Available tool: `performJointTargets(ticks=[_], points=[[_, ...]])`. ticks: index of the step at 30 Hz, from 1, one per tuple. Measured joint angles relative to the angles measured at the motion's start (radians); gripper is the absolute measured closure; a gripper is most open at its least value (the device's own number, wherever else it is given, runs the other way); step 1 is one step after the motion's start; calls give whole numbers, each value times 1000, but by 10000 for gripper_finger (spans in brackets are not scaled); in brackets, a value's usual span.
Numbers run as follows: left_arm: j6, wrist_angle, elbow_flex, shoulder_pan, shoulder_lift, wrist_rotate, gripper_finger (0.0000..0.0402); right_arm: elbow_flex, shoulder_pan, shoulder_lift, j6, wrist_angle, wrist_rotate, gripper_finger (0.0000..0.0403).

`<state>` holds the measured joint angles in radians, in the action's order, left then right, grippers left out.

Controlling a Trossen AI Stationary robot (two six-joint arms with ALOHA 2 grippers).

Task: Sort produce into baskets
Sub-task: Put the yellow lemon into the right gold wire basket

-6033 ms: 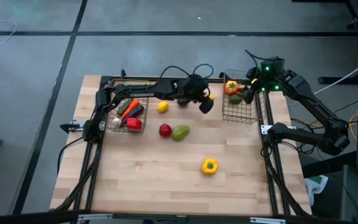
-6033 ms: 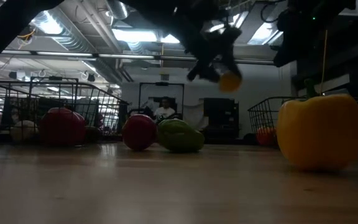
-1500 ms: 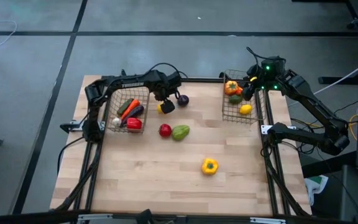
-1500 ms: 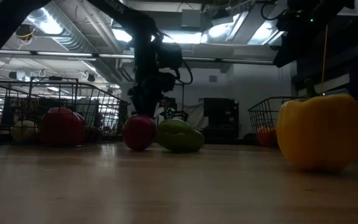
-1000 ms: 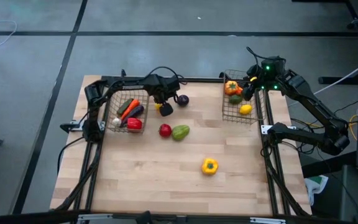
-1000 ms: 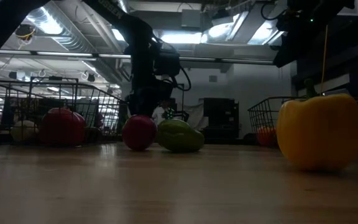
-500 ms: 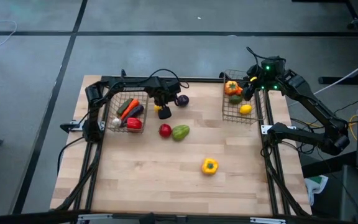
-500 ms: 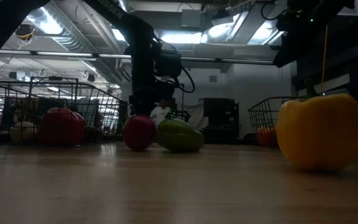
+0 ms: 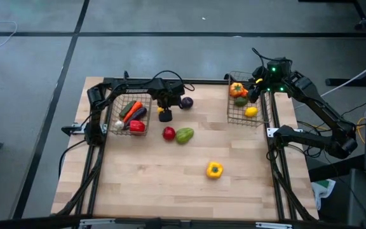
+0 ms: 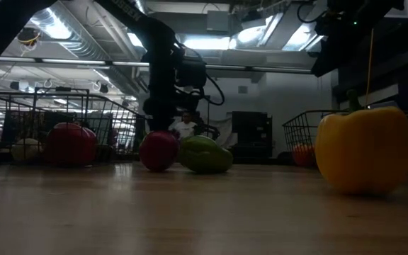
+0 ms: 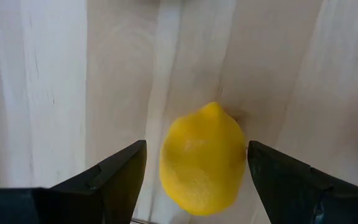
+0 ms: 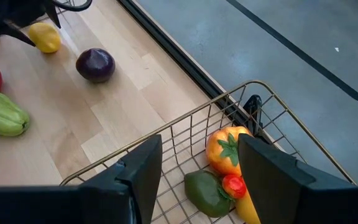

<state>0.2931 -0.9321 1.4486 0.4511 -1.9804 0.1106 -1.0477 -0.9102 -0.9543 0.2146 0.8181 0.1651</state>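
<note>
Left fingers (image 11: 120,177) wide astride lemon (image 11: 202,158)

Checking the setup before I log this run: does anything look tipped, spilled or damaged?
Nothing stands out. Both baskets sit upright with produce inside, and the loose pieces lie intact on the table. The open left gripper straddles a lemon.

In the high view, one basket (image 9: 127,116) sits upper left on the table (image 9: 157,184), the other (image 9: 243,102) upper right. A lemon (image 9: 166,115) lies just right of the left basket, an eggplant (image 9: 187,102) beyond it. A tomato (image 9: 168,133) and chayote (image 9: 184,135) lie centre, touching; a pepper (image 9: 214,169) lies lower.
</note>
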Motion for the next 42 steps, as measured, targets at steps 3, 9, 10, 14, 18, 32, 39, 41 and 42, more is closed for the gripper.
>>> performJointTargets(ticks=[3,9,10,14,18,32,39,41,42], points=[[27,3,-9,0,0,1,125,0,0,0,0,0,0,194],[37,10,-48,0,0,1,125,0,0,0,0,0,0,194],[43,8,-54,0,0,1,125,0,0,0,0,0,0,194],[50,26,-66,0,0,1,125,0,0,0,0,0,0,194],[50,58,-68,0,0,1,125,0,0,0,0,0,0,194],[-46,86,-68,-1,1,0,186,0,0,0,0,0,0,194],[-47,113,-33,-27,1,-8,176,0,0,0,0,-1,0,194],[-50,114,-2,-34,1,-8,176,0,0,0,0,-1,0,194],[-54,113,15,-35,1,-8,176,0,0,0,0,-1,0,194]])
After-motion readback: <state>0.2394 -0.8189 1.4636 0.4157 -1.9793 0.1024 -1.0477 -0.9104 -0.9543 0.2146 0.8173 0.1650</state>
